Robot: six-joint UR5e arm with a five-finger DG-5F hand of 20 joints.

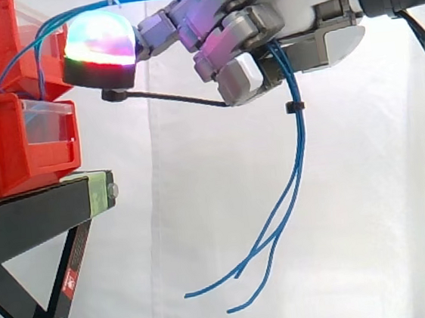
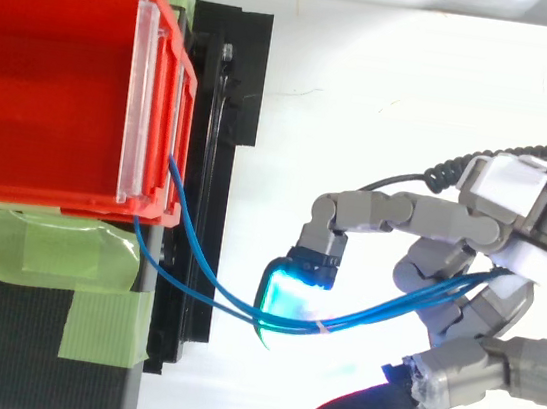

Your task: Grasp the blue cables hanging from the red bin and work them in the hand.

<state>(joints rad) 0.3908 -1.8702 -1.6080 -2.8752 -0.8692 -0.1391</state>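
The blue cables [image 1: 297, 150] leave the front of the red bin [image 1: 13, 142], run right across the gap and pass through my hand [image 1: 245, 34]. Below the hand their loose ends dangle freely, bound by a small black tie [image 1: 294, 107]. My fingers are curled around the cables. One fingertip pad [image 1: 99, 45] glows green and red and reaches out toward the bin. From above, the cables [image 2: 194, 275] sag from the bin's corner [image 2: 169, 191] over a cyan-glowing fingertip [image 2: 286, 297] into the hand [image 2: 464, 290].
The red bins sit stacked on a black stand [image 1: 28, 216] with green tape [image 2: 55, 252] on its top. A clear label holder [image 2: 141, 96] fronts the upper bin. A white curtain [image 1: 370, 211] hangs behind.
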